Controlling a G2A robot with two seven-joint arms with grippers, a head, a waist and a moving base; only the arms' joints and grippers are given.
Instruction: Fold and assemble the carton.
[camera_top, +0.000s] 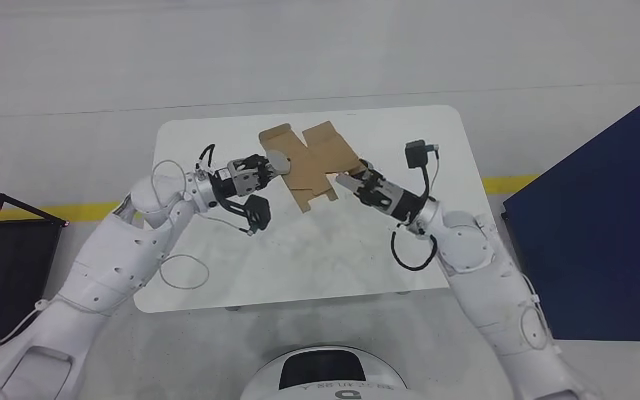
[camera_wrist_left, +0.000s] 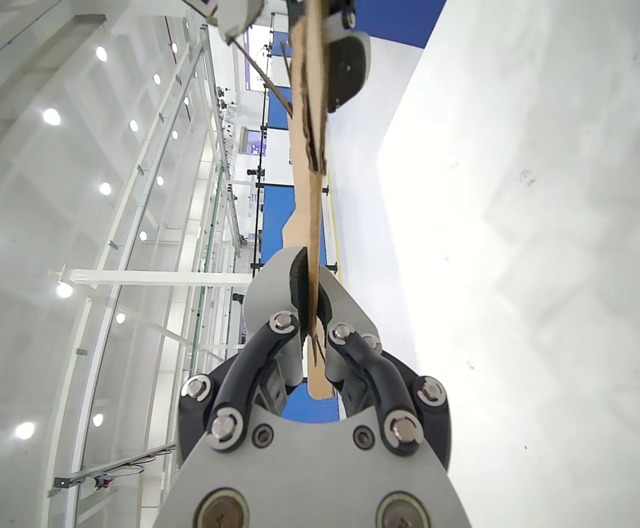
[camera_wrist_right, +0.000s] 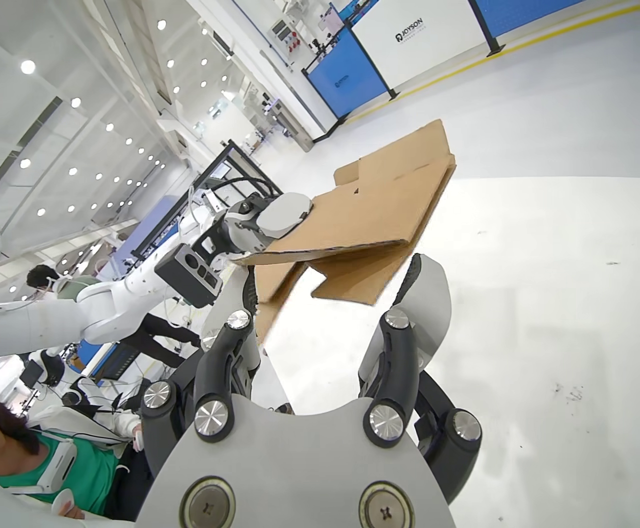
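Cardboard carton (camera_top: 315, 165), flat, in left gripper (camera_wrist_left: 312, 282)

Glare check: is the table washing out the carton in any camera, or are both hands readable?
Left wrist view: the table glares white beside the carton, yet the edge-on board and the left hand clamped on it stand out. Right wrist view: milder glare, wide-lens bowing at the edges, right hand open around the carton's corner. Top view: even light, soft shadows, no glare.

White table (camera_top: 200, 140) (scuffed) — blue panel (camera_top: 590, 200)
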